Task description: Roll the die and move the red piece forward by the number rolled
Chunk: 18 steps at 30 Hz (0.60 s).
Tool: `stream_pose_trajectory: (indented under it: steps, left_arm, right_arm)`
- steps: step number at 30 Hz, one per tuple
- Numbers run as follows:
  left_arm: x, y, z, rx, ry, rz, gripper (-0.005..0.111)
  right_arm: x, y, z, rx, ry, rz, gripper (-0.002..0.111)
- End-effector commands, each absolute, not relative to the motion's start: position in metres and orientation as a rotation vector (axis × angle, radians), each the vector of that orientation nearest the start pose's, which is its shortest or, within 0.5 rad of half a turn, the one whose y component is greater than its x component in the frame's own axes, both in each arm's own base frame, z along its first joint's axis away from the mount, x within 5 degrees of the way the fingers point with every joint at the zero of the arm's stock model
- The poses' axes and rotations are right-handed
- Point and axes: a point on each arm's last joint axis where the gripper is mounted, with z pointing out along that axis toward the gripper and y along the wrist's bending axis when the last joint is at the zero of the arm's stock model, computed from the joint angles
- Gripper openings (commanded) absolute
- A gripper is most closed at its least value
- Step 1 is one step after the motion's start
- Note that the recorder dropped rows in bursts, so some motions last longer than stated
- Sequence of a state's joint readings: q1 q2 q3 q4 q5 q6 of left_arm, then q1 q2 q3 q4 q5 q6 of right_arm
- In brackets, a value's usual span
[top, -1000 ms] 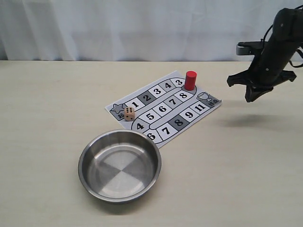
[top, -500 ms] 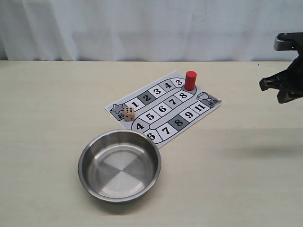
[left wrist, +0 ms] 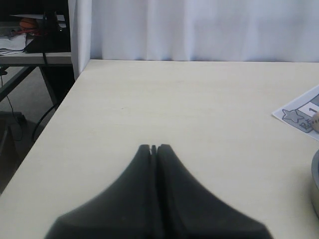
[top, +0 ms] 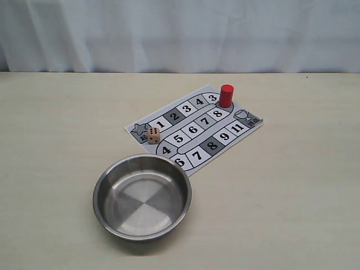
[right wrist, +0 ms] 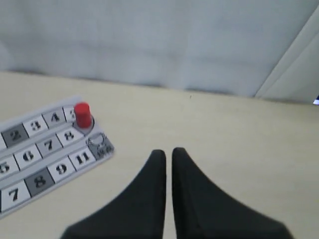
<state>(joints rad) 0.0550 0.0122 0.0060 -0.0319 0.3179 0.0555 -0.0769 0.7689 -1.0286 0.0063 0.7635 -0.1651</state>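
The red piece [top: 226, 95] stands upright on the game board [top: 194, 128], on the bend just past square 3. The pale die [top: 153, 134] rests on the board's start corner beside square 1. Neither arm shows in the exterior view. In the left wrist view my left gripper [left wrist: 153, 147] is shut and empty above bare table, with the die [left wrist: 316, 122] and the board [left wrist: 299, 112] just at the frame's edge. My right gripper [right wrist: 168, 151] is shut with only a thin slit and holds nothing, well apart from the red piece [right wrist: 82, 114] and the board [right wrist: 45, 164].
A steel bowl [top: 142, 196] sits in front of the board, its rim touching the board's near edge; its rim [left wrist: 316, 184] also shows in the left wrist view. A white curtain backs the table. The table's edge [left wrist: 60, 104] drops off beside my left gripper.
My right arm has drawn away to the right and left the exterior view. The die, red piece and bowl have not moved.
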Motion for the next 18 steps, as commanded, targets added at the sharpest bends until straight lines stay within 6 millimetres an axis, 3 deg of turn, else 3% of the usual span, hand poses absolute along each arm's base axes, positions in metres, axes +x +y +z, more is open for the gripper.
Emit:
stream_pose_trajectory:
  steps: [1,4,10,18]
  left_arm:
    - [0.055,0.002,0.185,-0.012,1.801,0.044,0.0]
    - [0.055,0.002,0.185,-0.012,1.801,0.044,0.0]
    - [0.055,0.002,0.185,-0.012,1.801,0.044,0.0]
    - [0.055,0.002,0.185,-0.012,1.801,0.044,0.0]
  right_arm:
    - [0.07,-0.005,0.436,-0.075,1.792,-0.162,0.004]
    - [0.029,-0.001,0.442,-0.071,1.661,-0.168,0.004]
    - [-0.025,0.005,0.439,-0.069,1.527,-0.146,0.004]
    - [-0.061,0.011,0.411,-0.115,1.544,-0.075,0.004]
